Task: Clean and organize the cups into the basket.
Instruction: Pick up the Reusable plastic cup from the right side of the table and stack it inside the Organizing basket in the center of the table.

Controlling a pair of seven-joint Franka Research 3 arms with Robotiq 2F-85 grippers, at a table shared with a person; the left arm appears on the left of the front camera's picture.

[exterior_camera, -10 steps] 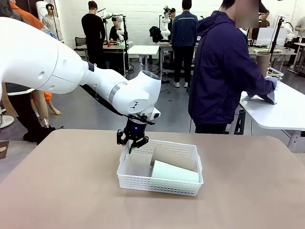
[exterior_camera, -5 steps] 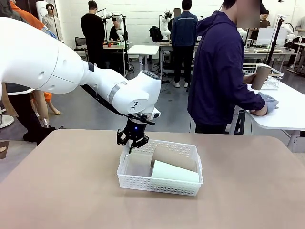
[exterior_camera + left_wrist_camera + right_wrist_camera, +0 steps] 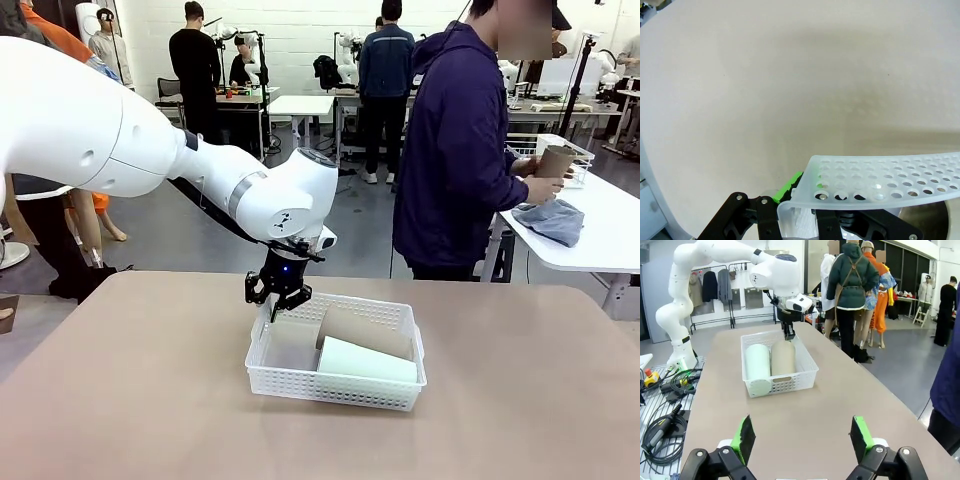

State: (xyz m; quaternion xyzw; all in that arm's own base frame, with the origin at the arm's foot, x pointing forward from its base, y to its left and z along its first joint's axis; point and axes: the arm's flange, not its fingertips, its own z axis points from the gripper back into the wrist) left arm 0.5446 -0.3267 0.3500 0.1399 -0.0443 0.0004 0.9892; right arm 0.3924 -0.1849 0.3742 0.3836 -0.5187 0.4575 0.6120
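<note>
1. Tan-topped table [image 3: 120,400]; the basket [image 3: 300,385] sits mid-table.
2. White lattice basket holds both cups, lying on their sides, side by side.
3. Far side: tan cup [image 3: 365,330]. Near side: mint cup [image 3: 365,362].
4. The left gripper [image 3: 276,310] is pinched tight on the basket's far-left rim.
5. The right gripper [image 3: 802,440] has its jaws wide and holds nothing, well apart from the basket.

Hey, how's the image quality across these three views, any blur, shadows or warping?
Front view: even indoor light, sharp, a faint shadow under the basket. Left wrist view: the basket rim sits very close and looks soft, the table edge bows from the wide lens, with a broad pale shadow across it. Right wrist view: crisp, green cup and brown cup clear.
</note>
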